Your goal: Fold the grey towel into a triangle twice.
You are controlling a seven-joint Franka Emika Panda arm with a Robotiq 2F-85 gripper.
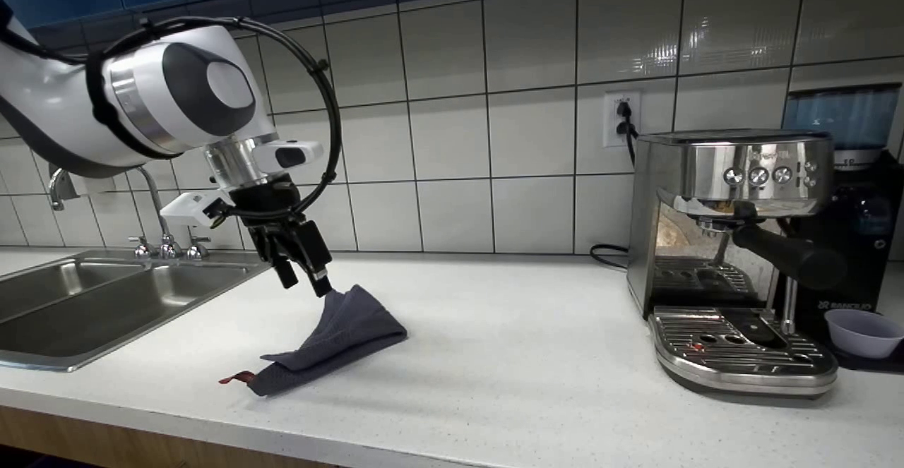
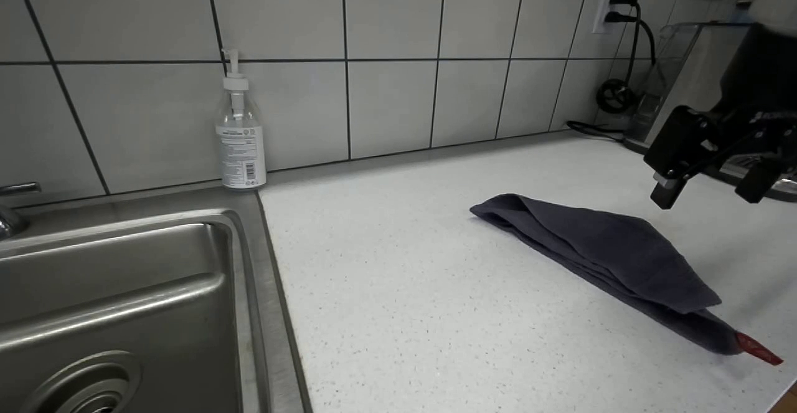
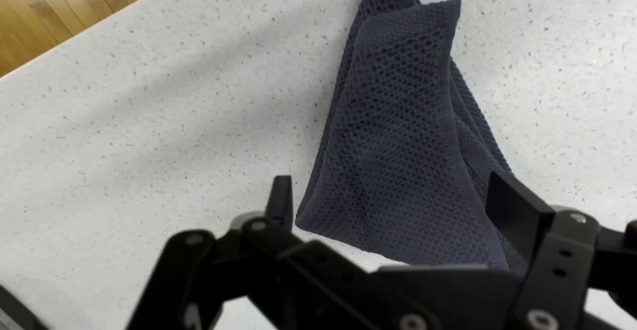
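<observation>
The grey towel (image 1: 346, 334) lies on the counter, folded over into several layers in a narrow, roughly triangular shape. It also shows in an exterior view (image 2: 604, 245) and in the wrist view (image 3: 398, 136). Its red tag (image 1: 239, 378) sticks out at the end near the counter's front edge and shows in an exterior view (image 2: 758, 347); it is out of the wrist view. My gripper (image 1: 305, 284) is open and empty above the counter, apart from the towel in an exterior view (image 2: 707, 197). In the wrist view the towel lies below and between the spread fingers (image 3: 390, 185).
A steel sink (image 1: 169, 318) with a faucet is at one side of the counter. A pump bottle (image 2: 241, 151) stands behind its corner by the tiled wall. An espresso machine (image 1: 734, 171), a black grinder (image 1: 858, 242) and a pale purple cup (image 1: 865, 334) stand at the opposite side.
</observation>
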